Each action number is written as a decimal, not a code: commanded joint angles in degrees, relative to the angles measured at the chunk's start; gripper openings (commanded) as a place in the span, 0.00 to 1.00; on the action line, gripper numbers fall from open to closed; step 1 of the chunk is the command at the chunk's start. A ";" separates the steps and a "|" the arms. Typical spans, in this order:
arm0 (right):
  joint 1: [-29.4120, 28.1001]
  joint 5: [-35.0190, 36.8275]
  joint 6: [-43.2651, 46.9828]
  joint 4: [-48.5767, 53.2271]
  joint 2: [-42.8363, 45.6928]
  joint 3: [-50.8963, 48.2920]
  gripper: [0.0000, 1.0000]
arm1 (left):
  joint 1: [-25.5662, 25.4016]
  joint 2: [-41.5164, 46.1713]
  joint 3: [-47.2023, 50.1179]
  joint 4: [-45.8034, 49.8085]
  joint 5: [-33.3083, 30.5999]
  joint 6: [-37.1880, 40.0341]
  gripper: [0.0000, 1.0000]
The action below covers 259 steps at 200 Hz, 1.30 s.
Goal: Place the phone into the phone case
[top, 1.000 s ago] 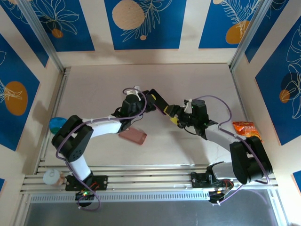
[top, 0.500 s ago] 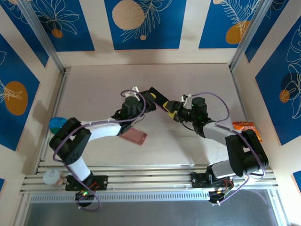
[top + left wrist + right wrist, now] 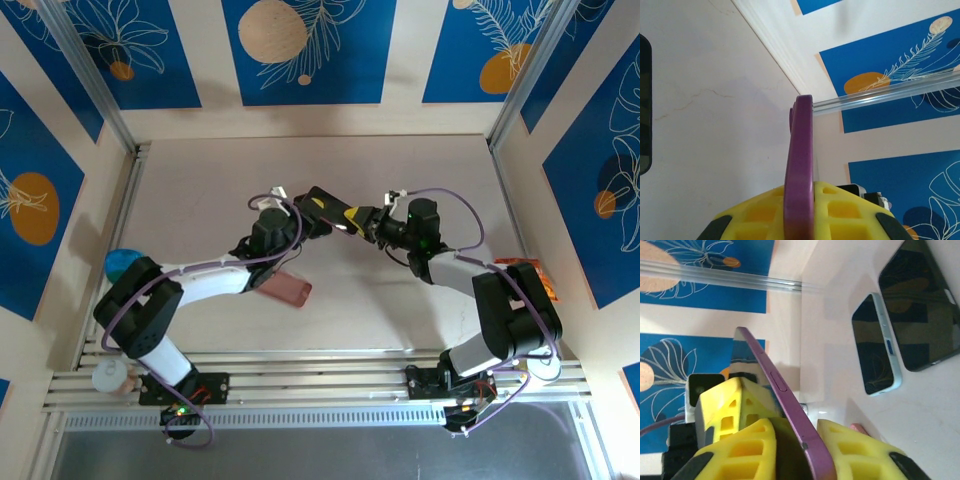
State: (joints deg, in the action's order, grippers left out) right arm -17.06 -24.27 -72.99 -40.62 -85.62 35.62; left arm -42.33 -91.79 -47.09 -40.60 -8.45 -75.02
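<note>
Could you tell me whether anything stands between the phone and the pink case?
Nothing visible does: the left tool and right tool grip the phone, and the pink case lies uncovered just beside the left forearm.

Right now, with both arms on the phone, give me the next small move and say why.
Probably open the left jaws and let go. The purple phone is pinched edge-on in both the left jaws and the right jaws, while the pink case lies untouched on the table beside the left arm. One arm likely must come free for the case.
</note>
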 commanded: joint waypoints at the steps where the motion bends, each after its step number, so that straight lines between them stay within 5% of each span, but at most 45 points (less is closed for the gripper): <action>1: -1.06 0.94 2.55 4.51 1.22 1.81 0.10 | -1.18 3.47 0.48 -1.33 0.52 3.45 0.19; 30: -1.56 0.45 7.15 13.61 3.91 4.30 0.00 | -1.14 6.43 2.91 1.42 -1.84 7.16 0.32; 70: -1.71 -1.41 9.61 20.31 5.97 5.05 0.00 | -1.08 12.12 3.51 10.22 -3.82 12.00 0.39; 140: -4.61 1.14 16.32 32.54 10.42 5.84 0.00 | -0.17 18.94 7.60 18.03 -5.80 18.02 0.43; 195: -7.19 2.33 18.50 39.81 13.16 3.42 0.00 | 1.11 30.15 12.73 33.81 -10.38 20.51 0.51; 259: -8.83 -0.57 19.81 42.03 8.28 7.14 0.00 | 1.81 42.15 20.33 41.81 -13.82 19.73 0.57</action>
State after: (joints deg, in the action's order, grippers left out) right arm -24.69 -22.55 -55.31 0.14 -75.22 39.03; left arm -41.19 -52.84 -29.02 -3.75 -19.53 -56.40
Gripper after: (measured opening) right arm 0.111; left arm 0.560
